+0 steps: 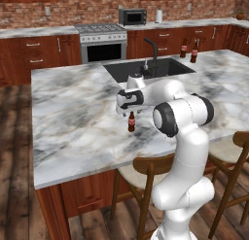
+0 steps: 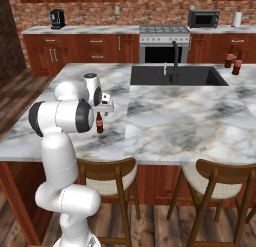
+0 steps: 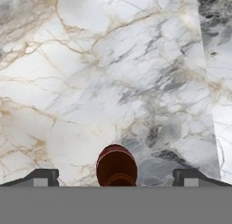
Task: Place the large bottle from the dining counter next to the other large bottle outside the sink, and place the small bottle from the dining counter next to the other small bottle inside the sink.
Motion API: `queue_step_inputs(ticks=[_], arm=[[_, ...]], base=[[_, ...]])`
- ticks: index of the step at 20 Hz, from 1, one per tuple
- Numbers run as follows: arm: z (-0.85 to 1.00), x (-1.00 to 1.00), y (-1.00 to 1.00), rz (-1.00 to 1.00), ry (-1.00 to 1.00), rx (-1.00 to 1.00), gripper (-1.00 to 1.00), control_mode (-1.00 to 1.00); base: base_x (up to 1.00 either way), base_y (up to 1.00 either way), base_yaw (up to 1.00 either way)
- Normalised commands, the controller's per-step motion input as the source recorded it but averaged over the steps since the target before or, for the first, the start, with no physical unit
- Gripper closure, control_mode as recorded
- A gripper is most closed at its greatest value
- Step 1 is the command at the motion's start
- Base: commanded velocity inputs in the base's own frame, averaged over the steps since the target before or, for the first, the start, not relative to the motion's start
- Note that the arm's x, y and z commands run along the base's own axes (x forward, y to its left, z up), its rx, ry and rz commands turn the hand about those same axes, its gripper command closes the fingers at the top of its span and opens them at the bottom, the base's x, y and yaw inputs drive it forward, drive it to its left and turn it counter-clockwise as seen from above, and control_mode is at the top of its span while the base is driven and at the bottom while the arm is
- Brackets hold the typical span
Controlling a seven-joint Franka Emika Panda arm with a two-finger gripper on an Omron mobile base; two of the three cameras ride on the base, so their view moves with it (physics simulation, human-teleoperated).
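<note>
Hand view looks straight down on the small bottle from the dining counter (image 3: 116,166). We see its round dark red top between the two finger tips (image 3: 41,177), one on each side. The gripper (image 3: 116,180) is spread wide and is not touching the bottle. It pinches nothing.

In the left base view the small brown bottle stands upright on the dining counter (image 1: 73,112), just under the hand, near the front part of the marble top. The right base view shows it too, standing beside the white arm.

Further back is the sink (image 1: 146,69), a black basin with a black faucet (image 1: 153,52). I cannot see the pale pink bottle inside it from here. Two large bottles (image 1: 188,50) stand side by side on the counter past the sink, to its right. So the big bottle part looks done, as far as I can tell.

The small bottle part is left. The hand must go down, close on the bottle, lift it, carry it to the sink and set it inside. Behind the island are a stove (image 1: 100,40) and a microwave (image 1: 132,16).
</note>
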Motion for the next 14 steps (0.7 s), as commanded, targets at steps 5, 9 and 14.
queue_step_inputs(ticks=[5,9,14], arm=[[-0.04,0.0,0.0,0.0,0.01,0.0,-1.0,-1.0],[-0.06,0.0,0.0,0.0,0.0,0.0,-1.0,-1.0],[0.03,0.08,0.0,0.0,0.0,0.0,-1.0,-1.0]], base=[[0.0,0.0,0.0],[0.0,0.0,0.0],[0.0,0.0,0.0]])
